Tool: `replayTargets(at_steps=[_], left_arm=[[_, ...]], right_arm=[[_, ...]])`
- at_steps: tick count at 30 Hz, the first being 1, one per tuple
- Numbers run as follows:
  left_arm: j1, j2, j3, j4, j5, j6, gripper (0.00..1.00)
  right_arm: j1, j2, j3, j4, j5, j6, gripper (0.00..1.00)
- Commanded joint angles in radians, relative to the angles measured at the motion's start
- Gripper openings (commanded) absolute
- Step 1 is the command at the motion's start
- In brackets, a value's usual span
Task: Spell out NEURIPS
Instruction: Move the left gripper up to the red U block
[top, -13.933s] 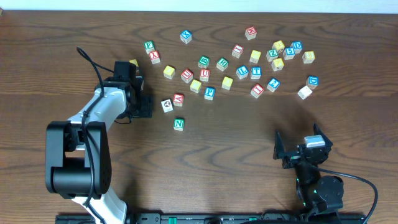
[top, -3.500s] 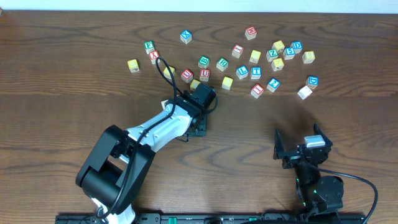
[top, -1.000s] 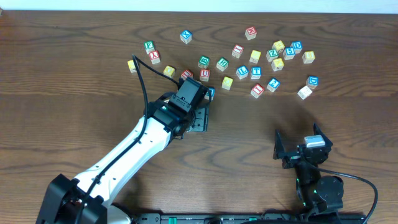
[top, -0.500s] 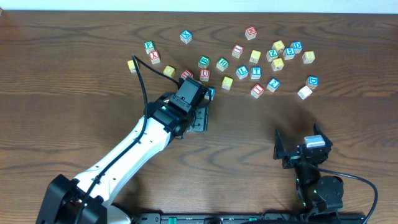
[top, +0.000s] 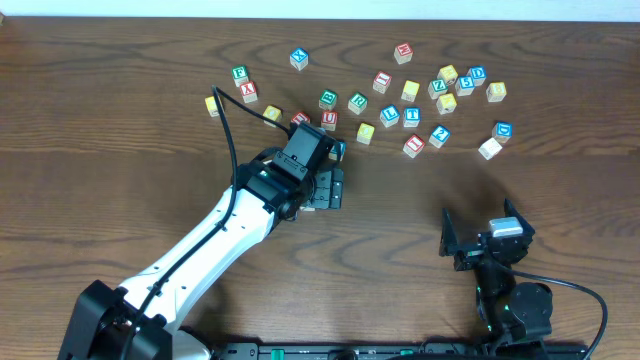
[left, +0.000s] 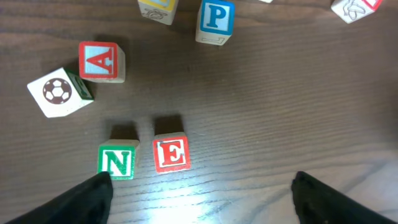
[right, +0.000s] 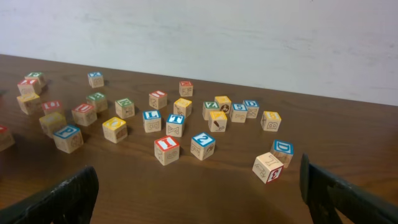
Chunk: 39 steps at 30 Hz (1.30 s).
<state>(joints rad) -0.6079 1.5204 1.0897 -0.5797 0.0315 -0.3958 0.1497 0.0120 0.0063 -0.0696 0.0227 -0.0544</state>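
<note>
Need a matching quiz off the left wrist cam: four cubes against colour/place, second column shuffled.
Left wrist view.
Things:
1. N cube
2. E cube
3. P cube
4. soccer-ball cube

Colour and place:
a. blue letter, near the top edge
b. black-and-white picture, farthest left
c. green letter, left one of the side-by-side pair
d. red letter, right one of that pair

Pairs: 1-c, 2-d, 3-a, 4-b

Left wrist view, from E cube (left: 171, 154): N cube (left: 116, 161) just left, small gap; A cube (left: 101, 61), ball cube (left: 60, 92) behind-left; P cube (left: 216, 20) farther behind.
</note>
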Motion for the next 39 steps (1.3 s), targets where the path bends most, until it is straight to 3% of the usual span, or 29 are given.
replayTargets(at_steps=[1, 7, 13, 25, 32, 39], left_arm=[[0.001, -0.019, 0.037, -0.003, 0.013, 0.014, 0.92], [0.012, -0.016, 0.173, -0.089, 0.008, 0.092, 0.92], [0.098, 0.043, 0.389, -0.229, 0.000, 0.088, 0.92], [0.160, 0.466, 0.986, -0.542, 0.010, 0.021, 0.92], [0.187, 0.635, 1.062, -0.533, 0.011, -0.150, 0.92], [0.200, 0.736, 1.062, -0.503, 0.006, -0.230, 0.97]], right_arm=[[-0.008, -0.003, -0.001, -0.003, 0.009, 0.013, 0.99], [-0.008, -0.003, -0.001, -0.003, 0.009, 0.013, 0.99], [-0.008, -0.003, -0.001, -0.003, 0.009, 0.013, 0.99], [-0.008, -0.003, -0.001, -0.003, 0.009, 0.013, 0.99], [-0.008, -0.003, -0.001, -0.003, 0.009, 0.013, 0.99], [-0.008, -0.003, -0.001, -0.003, 0.009, 0.013, 0.99]])
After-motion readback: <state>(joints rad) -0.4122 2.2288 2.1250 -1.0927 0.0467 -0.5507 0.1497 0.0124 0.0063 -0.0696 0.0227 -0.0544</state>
